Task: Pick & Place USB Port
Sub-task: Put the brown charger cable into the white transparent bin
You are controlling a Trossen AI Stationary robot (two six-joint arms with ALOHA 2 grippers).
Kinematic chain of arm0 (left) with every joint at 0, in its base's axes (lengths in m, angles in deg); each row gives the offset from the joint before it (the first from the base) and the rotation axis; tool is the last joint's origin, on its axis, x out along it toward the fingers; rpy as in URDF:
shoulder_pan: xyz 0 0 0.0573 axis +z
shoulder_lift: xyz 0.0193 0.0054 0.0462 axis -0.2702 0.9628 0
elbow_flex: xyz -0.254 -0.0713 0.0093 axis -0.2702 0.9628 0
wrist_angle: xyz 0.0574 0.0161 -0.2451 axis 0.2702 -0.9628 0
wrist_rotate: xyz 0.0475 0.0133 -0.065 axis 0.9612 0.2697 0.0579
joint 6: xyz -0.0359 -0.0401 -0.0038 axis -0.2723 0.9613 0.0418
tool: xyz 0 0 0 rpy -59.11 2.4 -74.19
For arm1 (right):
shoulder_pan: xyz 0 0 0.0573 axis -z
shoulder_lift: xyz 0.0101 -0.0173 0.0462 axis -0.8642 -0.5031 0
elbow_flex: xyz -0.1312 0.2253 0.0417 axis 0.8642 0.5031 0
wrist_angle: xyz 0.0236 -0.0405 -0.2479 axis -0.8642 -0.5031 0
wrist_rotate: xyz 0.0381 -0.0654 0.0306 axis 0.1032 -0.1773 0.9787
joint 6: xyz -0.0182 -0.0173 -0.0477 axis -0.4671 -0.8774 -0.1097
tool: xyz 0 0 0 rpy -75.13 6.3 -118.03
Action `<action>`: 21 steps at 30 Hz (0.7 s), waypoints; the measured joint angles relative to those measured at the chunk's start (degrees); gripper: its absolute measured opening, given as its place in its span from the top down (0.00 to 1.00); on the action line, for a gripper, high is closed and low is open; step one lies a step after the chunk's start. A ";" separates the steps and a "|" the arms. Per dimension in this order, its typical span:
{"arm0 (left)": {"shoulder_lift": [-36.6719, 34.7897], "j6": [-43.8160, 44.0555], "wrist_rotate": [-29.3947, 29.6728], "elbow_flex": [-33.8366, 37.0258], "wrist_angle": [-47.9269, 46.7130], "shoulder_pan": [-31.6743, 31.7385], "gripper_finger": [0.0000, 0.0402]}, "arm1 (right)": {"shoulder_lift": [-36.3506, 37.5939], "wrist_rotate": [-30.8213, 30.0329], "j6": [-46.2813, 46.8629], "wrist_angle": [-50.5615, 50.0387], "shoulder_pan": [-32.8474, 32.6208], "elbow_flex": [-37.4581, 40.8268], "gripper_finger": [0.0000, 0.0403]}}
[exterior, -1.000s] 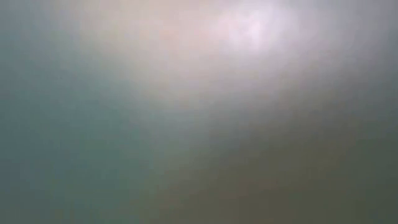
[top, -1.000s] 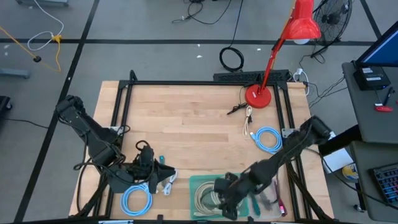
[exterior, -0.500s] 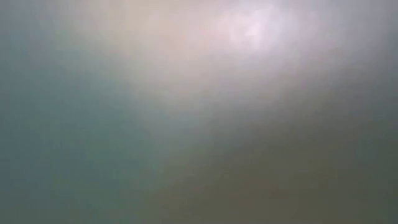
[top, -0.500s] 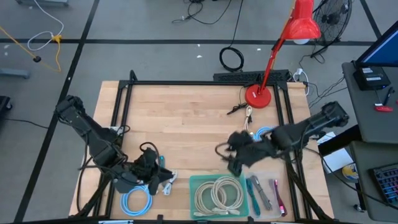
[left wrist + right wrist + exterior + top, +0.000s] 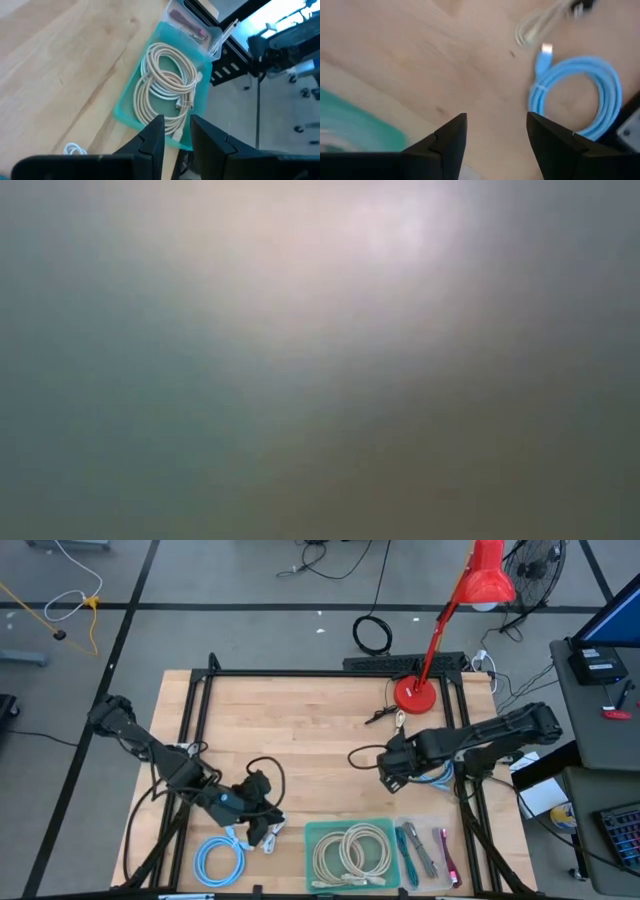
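While my left gripper (image 5: 262,812) hung well above the wood near the front edge, its fingers (image 5: 152,135) nearly together and empty, a blue coiled cable (image 5: 218,858) lay just beside it. Further right, two beige USB cables (image 5: 351,851) sat coiled in the teal tray (image 5: 315,836). My right gripper (image 5: 389,772) hovered mid-table, fingers (image 5: 451,134) apart and empty, next to a second blue cable (image 5: 587,95).

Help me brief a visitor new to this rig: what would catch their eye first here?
Probably the red desk lamp at the table's far right edge, then the teal tray of coiled beige cables at the near edge. The right tool hovers open beside a blue cable coil; the left tool sits near another.
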 joint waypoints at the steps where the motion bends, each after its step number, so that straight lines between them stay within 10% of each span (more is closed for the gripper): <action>1: -0.08 -0.51 -0.88 0.00 -0.02 0.55 0.77 | -0.10 0.93 0.30 1.07 0.38 2.11 0.50; 21: -0.76 -5.00 -2.42 0.02 -2.05 1.74 0.77 | -0.08 1.17 3.30 25.64 18.22 21.47 0.47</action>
